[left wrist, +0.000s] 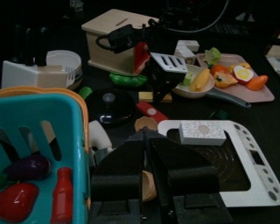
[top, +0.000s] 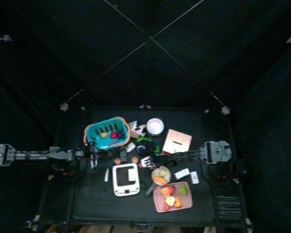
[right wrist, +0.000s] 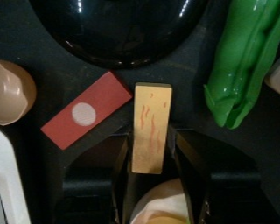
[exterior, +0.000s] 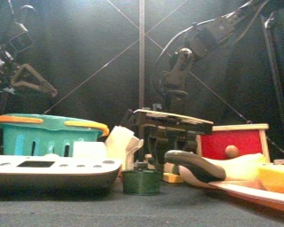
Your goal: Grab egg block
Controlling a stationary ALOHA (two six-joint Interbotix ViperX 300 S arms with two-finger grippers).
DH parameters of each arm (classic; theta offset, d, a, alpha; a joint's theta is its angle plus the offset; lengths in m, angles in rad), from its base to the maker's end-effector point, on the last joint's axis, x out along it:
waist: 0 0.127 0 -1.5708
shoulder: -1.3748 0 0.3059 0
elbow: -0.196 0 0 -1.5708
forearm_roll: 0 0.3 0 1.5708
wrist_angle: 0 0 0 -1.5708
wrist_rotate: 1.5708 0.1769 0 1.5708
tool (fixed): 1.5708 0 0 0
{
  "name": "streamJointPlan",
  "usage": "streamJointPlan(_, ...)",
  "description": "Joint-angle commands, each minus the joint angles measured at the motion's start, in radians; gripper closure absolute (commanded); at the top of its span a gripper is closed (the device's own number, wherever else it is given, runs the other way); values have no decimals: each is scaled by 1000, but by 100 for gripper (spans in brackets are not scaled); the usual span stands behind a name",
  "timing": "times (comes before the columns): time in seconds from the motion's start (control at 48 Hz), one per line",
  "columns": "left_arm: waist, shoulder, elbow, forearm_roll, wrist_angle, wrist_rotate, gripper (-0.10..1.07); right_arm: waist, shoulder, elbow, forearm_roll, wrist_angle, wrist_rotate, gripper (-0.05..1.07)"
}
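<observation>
Egg block sits between the right gripper's parted jaws; left gripper hovers partly open beside the teal basket.

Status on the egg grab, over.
Right gripper open, straddling egg block. Left gripper parked by teal basket.

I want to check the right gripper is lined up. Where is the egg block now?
In the right wrist view the egg block sits between the right gripper's jaws, with the red block off to one side.
</observation>
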State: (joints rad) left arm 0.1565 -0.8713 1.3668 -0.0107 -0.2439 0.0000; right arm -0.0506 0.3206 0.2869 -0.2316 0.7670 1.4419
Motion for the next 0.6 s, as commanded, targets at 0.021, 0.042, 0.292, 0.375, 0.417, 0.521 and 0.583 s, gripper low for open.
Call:
streamJointPlan(0.021, 3, 2, -11, 2, -5, 2, 51, -3, -35, -37, -23, 32, 0, 33)
streamJointPlan(0.042, 3, 2, -9, 0, -5, 2, 51, -3, -38, -38, -28, 40, 0, 33)
streamJointPlan(0.292, 3, 2, -11, 0, -5, 2, 51, -3, -67, -48, -57, 63, 0, 34)
streamJointPlan(0.375, 3, 2, -9, 0, -5, 2, 51, -3, -71, -46, -57, 63, 0, 34)
streamJointPlan(0.417, 3, 2, -11, 0, -5, 2, 51, -3, -71, -46, -58, 63, -2, 34)
streamJointPlan(0.521, 3, 2, -11, 0, -5, 2, 51, -3, -77, -49, -58, 60, -2, 34)
streamJointPlan(0.583, 3, 2, -9, 2, -5, 0, 51, -3, -81, -51, -57, 57, -2, 34)
